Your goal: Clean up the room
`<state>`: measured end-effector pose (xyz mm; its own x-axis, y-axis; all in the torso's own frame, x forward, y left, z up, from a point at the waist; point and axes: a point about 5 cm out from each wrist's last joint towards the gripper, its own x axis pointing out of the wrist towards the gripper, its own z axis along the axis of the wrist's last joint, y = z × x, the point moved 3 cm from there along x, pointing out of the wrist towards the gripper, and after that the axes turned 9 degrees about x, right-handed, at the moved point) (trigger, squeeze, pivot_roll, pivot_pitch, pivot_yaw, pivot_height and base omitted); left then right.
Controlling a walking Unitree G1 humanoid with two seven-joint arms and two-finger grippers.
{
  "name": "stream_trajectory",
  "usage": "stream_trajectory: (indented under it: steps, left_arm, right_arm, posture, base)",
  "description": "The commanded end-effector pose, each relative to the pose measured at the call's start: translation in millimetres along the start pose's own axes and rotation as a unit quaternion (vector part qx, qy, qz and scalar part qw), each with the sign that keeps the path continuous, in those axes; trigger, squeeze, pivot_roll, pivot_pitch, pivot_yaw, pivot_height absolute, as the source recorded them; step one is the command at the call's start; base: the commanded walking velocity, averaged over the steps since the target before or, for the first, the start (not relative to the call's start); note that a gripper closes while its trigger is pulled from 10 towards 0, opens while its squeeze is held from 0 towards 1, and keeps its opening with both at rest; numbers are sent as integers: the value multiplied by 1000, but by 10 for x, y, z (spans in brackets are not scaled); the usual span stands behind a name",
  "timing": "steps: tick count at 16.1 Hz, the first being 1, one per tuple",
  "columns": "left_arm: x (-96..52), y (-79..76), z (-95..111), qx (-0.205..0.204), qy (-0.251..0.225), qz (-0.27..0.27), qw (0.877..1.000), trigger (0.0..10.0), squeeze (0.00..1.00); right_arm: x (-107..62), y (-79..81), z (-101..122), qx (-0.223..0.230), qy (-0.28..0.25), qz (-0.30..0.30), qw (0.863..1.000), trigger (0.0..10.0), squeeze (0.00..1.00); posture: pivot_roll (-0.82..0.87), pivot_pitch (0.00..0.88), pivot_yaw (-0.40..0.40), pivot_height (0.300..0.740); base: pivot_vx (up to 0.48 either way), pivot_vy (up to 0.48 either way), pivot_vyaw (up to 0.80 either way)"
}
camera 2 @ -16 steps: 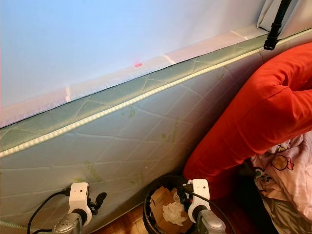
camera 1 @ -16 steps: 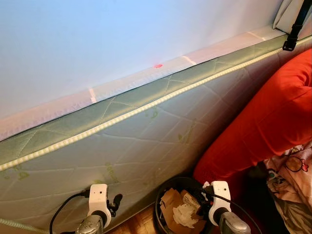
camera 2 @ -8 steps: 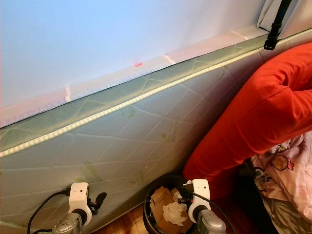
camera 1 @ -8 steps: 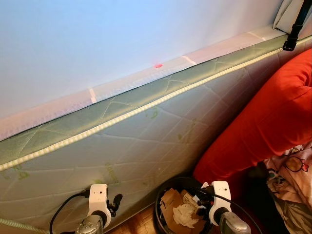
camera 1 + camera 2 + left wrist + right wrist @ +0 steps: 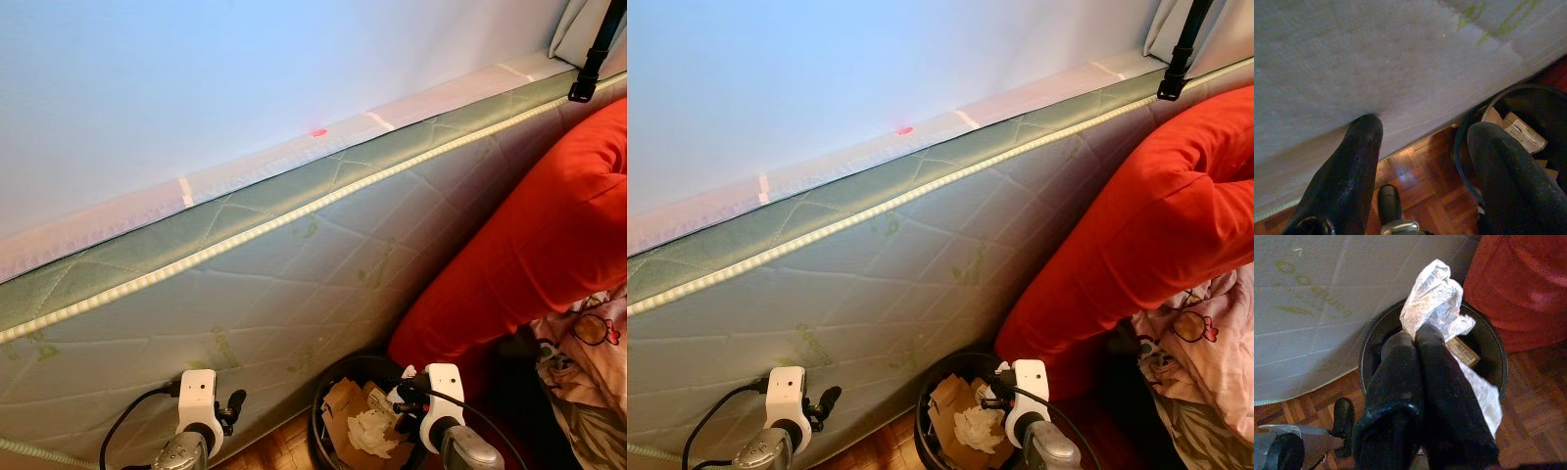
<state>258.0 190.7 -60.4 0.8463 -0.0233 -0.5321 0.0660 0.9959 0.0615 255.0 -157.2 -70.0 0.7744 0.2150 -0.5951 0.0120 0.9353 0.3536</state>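
Idleness marks the left gripper [image 5: 1420, 147], which is held low beside the mattress [image 5: 294, 284] with its two black fingers [image 5: 1347, 171] spread apart and nothing between them. It is judged to be kept out of the way there, since the work belongs to the other arm. The mattress itself is stood on its long edge against the pale wall [image 5: 245, 69], presumably to free the wooden floor [image 5: 1420, 171] for tidying.

Just beside the foot of the mattress, the black waste bin [image 5: 1488, 357] is set on the floor, and cardboard scraps [image 5: 338, 406] and crumpled paper are already lying inside it. Over its open mouth the right gripper [image 5: 1418, 335] is held, its fingers pressed together on a crumpled white wrapper [image 5: 1435, 296]. The wrapper is pinched at one end, so most of it stands free beyond the fingertips, directly above the bin. That placement is judged to be deliberate: once the fingers are parted, the wrapper should fall among the rubbish rather than onto the floor.

Further right, a large red cushion [image 5: 549, 235] is leaned against the mattress, close to the bin's rim, and patterned bedding [image 5: 588, 362] is heaped beyond it. Whether the cushion touches the bin cannot be told.
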Motion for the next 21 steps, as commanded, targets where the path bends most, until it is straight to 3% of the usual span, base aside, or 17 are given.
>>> stream_trajectory:
  steps: [1,2,6,9,11,13,15,17,21]
  left_arm:
    - [-16,0,-77,-4,19,1,1000,10000,0]
    - [-16,-2,-76,-4,19,1,1000,10000,0]
    - [0,-44,-12,-2,1,-5,1000,10000,0]
    - [44,-71,235,-21,-62,-1,998,10000,0]
    - [51,-52,370,-21,-95,4,995,10000,0]
    - [7,7,473,-20,-133,17,991,10000,0]
    - [-33,-35,480,-17,-147,9,989,10000,0]
    - [-66,-108,414,-17,-143,-7,990,10000,0]
    - [-63,-114,191,-11,-83,-15,996,10000,0]
  right_arm:
    - [-11,-26,-42,2,10,-7,1000,0,0]
    - [-12,-32,-45,-2,11,-11,1000,10000,0]
    - [-14,-48,-24,-13,3,-19,1000,10000,0]
    - [59,92,299,-39,-70,-3,997,10000,0]
    - [66,119,456,-31,-108,1,994,10000,0]
    - [51,108,579,-34,-137,5,990,10000,0]
    - [35,117,566,-36,-143,12,989,10000,0]
    - [16,115,497,-37,-142,11,989,10000,0]
    - [27,174,478,-35,-143,15,989,10000,0]
  posture:
    - [36,137,-34,740]
    - [36,136,-34,740]
    - [40,139,-37,740]
    - [37,146,-34,740]
    - [44,149,-33,740]
    - [41,150,-32,740]
    - [47,151,-31,740]
    - [50,150,-29,740]
    - [49,149,-27,740]
  base:
    - [0,0,0]
    - [0,0,0]
    - [0,0,0]
    - [0,0,0]
    - [0,0,0]
    - [0,0,0]
    - [0,0,0]
    - [0,0,0]
    - [0,0,0]
